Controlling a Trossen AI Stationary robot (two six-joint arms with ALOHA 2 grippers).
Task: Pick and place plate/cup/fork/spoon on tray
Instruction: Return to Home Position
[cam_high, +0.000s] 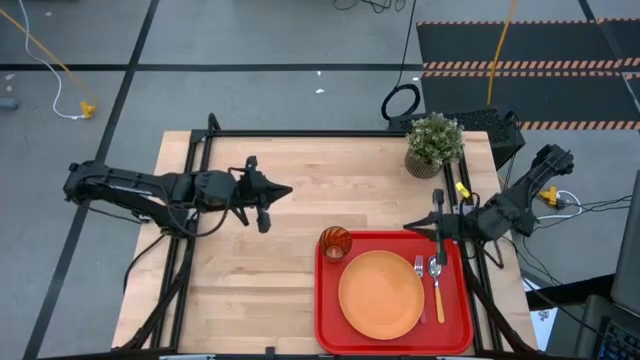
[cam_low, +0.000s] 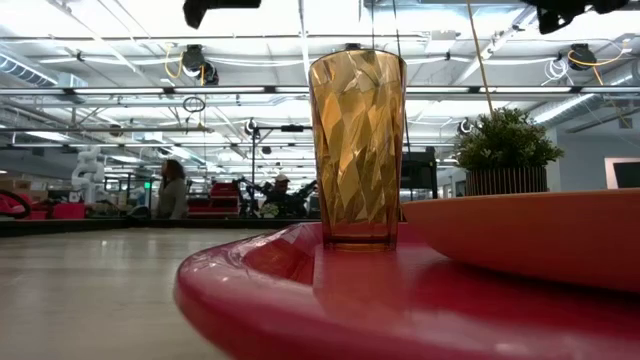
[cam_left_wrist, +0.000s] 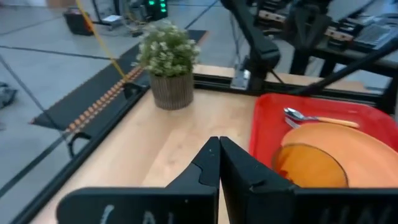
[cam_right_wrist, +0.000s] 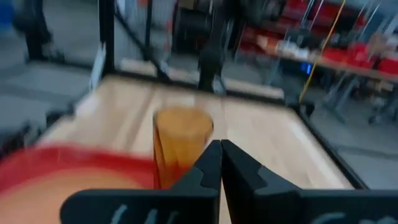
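Now tray (cam_high: 322, 300): plate (cam_high: 380, 293), cup (cam_high: 335, 242), fork (cam_high: 421, 288), spoon (cam_high: 437, 285); left end effector (cam_high: 285, 190), right end effector (cam_high: 410, 228) closed.

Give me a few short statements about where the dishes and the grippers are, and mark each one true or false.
1. The cup stands upright on the tray. True.
2. The fork lies on the plate. False: it lies on the tray beside the plate, next to the spoon.
3. The plant stands on the tray. False: it stands on the table.
4. The left gripper and the right gripper are shut and hold nothing. True.
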